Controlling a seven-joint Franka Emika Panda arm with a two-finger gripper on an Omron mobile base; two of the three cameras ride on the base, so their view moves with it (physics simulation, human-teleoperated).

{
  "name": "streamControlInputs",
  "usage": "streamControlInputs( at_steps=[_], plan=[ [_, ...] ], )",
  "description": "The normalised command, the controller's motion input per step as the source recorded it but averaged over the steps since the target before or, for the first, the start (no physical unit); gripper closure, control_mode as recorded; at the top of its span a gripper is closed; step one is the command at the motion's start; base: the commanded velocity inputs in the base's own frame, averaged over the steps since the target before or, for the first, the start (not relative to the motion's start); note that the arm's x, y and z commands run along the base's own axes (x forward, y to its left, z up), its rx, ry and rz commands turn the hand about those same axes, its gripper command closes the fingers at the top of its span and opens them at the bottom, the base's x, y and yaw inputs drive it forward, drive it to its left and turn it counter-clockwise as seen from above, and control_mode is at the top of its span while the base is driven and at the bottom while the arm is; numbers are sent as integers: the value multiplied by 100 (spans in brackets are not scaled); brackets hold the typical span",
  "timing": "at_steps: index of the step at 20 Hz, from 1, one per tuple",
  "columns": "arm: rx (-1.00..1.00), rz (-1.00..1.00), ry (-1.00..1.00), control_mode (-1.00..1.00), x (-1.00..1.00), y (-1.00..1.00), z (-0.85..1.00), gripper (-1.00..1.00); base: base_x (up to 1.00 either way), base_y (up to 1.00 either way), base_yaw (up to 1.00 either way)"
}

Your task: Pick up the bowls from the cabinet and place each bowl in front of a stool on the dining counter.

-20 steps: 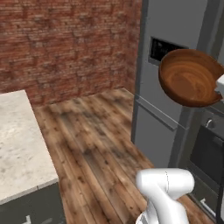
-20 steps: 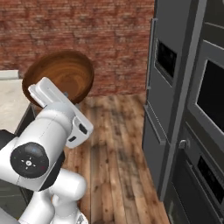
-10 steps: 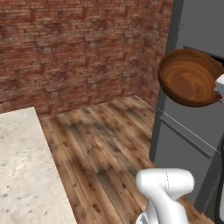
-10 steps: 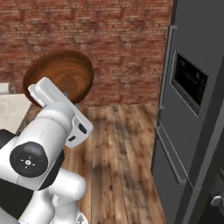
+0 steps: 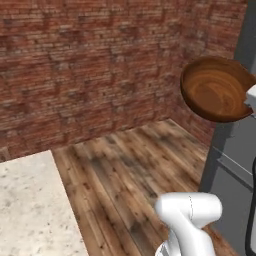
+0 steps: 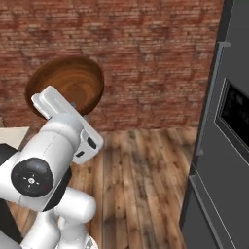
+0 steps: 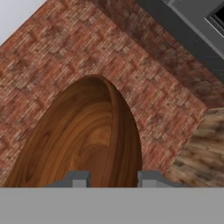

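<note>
The dark-brown wooden bowl (image 5: 217, 90) is up in the air, held on edge so that its hollow faces sideways rather than up. In the left base view it hangs high at the right, its glossy inside turned toward the camera, in front of the brick wall (image 5: 90, 65) and just beside the tall dark grey appliance front (image 5: 235, 170). In the right base view the same bowl (image 6: 68, 90) sits at the upper left, just above the white arm (image 6: 48, 155), whose last white link overlaps the bowl's lower rim.

The hand view shows the grip most plainly — the gripper (image 7: 109, 178) has one finger (image 7: 75, 178) on the inside of the bowl (image 7: 78, 140) and the other on the outside, with the rim's wall running up between them. The jaws stand narrowly apart and are closed on that wall, so the bowl rises straight out from the fingertips along the line of the hand.

Below the bowl lies the wooden plank floor (image 5: 135, 170), well apart from it. At the lower left of the left base view is a corner of the beige speckled dining counter (image 5: 30, 210) — the bowl is far from it, over the floor. The grey appliance (image 6: 219, 146) fills the right side of the right base view.
</note>
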Motion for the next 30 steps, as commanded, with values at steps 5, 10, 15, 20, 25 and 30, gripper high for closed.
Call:
streamControlInputs(
  at_steps=[5,10,15,20,25,30],
  plan=[
    [0,0,0,100,0,0,0,100,100,12,8],
    [0,0,0,100,0,0,0,100,100,14,34],
    [0,0,0,100,0,0,0,100,100,0,49],
    [0,0,0,100,0,0,0,100,100,0,58],
    [0,0,0,100,0,0,0,100,100,-1,67],
    [0,0,0,100,0,0,0,100,85,-2,79]
  ],
)
